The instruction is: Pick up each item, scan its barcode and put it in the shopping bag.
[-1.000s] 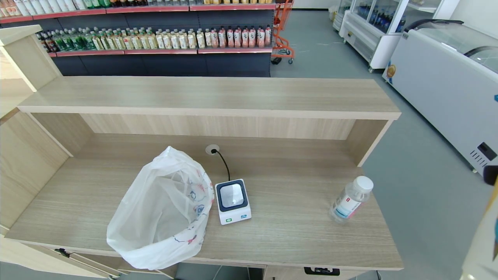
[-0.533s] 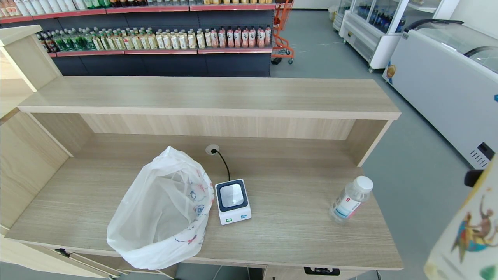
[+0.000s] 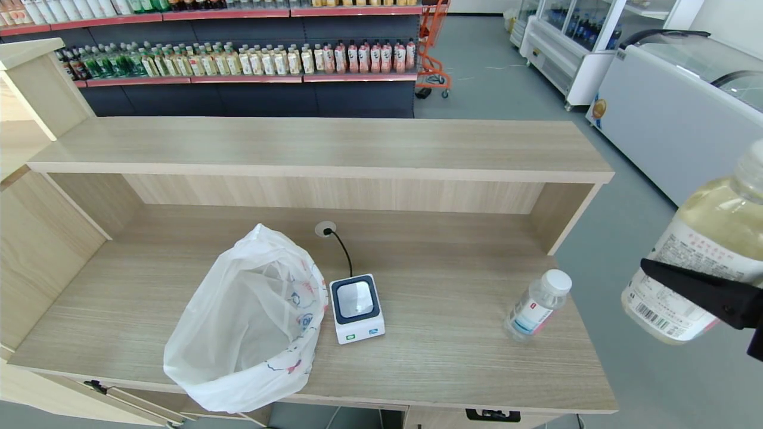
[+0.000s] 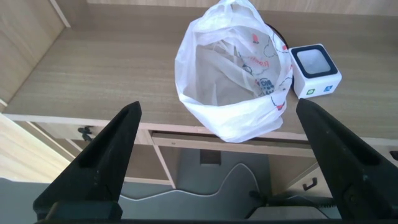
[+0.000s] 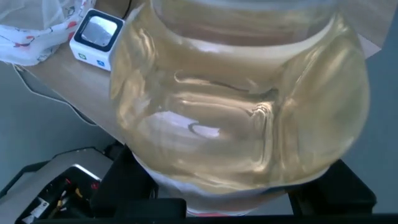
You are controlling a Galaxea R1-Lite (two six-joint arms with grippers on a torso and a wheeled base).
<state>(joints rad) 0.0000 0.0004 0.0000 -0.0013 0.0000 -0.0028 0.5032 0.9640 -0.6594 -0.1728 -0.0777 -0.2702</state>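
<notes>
My right gripper (image 3: pixel 712 289) is shut on a bottle of pale yellow drink (image 3: pixel 700 250), held in the air off the counter's right end. The label's barcode (image 3: pixel 651 313) faces the head camera. In the right wrist view the bottle (image 5: pixel 242 99) sits between my black fingers (image 5: pixel 134 183). A white scanner (image 3: pixel 356 307) with a dark window sits mid-counter, with the open white shopping bag (image 3: pixel 250 325) just to its left. A small water bottle (image 3: pixel 537 305) stands tilted near the counter's right end. My left gripper (image 4: pixel 219 109) hangs open in front of the counter, facing the bag (image 4: pixel 233 68) and the scanner (image 4: pixel 314 70).
The wooden counter (image 3: pixel 447 333) has a raised back shelf (image 3: pixel 316 146) and side walls. The scanner's black cable (image 3: pixel 343 250) runs back to a grommet. Drink shelves (image 3: pixel 238 59) and freezers (image 3: pixel 673 113) stand beyond, across grey floor.
My right gripper has come down and in from the lower right corner with the yellow drink bottle. The bottle has turned, so its barcode side now faces the head camera instead of the picture side.
</notes>
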